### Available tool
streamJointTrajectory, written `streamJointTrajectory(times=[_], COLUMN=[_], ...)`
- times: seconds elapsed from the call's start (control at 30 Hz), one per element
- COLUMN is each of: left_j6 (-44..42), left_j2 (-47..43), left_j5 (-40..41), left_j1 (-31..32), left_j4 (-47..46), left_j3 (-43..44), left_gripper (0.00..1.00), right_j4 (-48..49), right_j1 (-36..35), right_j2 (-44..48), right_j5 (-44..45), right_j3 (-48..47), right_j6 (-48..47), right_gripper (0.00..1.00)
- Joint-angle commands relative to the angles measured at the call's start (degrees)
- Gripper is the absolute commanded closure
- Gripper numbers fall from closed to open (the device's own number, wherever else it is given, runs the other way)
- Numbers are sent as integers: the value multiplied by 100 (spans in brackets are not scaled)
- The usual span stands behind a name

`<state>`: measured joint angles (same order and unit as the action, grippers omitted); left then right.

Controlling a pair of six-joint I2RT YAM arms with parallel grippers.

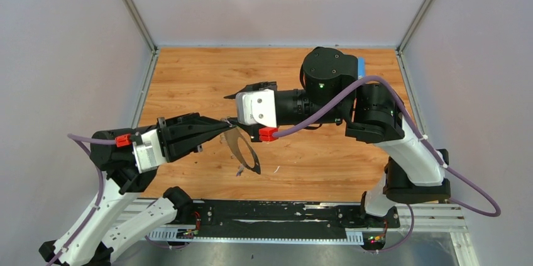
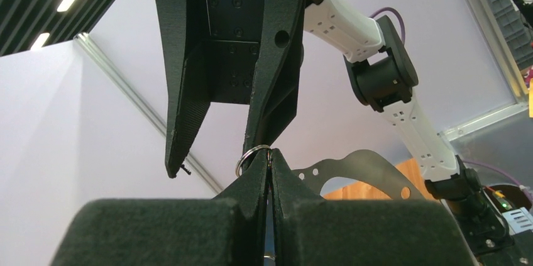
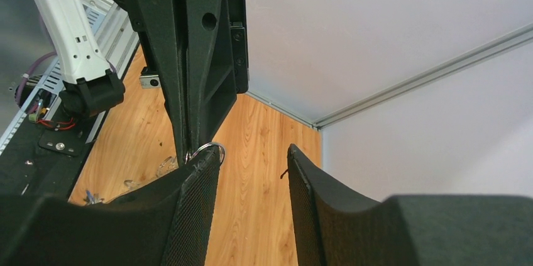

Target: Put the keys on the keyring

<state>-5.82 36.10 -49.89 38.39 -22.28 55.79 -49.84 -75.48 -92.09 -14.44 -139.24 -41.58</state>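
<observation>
**Keep the ring steady and bring a key to it**

Your left tool (image 2: 269, 160) is closed tight on the keyring (image 1: 241, 147). It pinches a small wire loop (image 3: 212, 144) at the very tip, and the grey band seems to hang from there above the desk (image 1: 188, 71).

Your right tool (image 3: 251, 151) stands half open with nothing between its fingers, one finger just beside the wire loop.

You cannot make out either key for certain. Only a few small bits lie on the desk under the band, too small to name.

For this step, don't shift the left tool, since its grip sits at the very tip and a nudge could twist the loop out. Back the right tool straight away from the loop before you lower it for a key. Grip the key by its plastic head so that the hole stays free for threading.
</observation>
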Motion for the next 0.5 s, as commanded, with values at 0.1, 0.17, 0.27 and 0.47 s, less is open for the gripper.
streamJointTrajectory(times=[0.1, 0.17, 0.27, 0.47], left_j6=[-142, -155, -156, -183], left_j2=[-91, -96, -92, -81], left_j5=[117, 114, 113, 151], left_j1=[46, 46, 46, 46], left_j4=[-338, -338, -338, -338], left_j3=[3, 2, 10, 29], left_gripper=[100, 100, 100, 100], right_j4=[-297, -268, -220, -168], right_j1=[220, 267, 339, 448], right_j2=[140, 238, 366, 655], right_j5=[-3, -6, 91, 119], right_j3=[329, 458, 606, 945], right_j6=[330, 392, 475, 538], right_gripper=[54, 54, 54, 54])
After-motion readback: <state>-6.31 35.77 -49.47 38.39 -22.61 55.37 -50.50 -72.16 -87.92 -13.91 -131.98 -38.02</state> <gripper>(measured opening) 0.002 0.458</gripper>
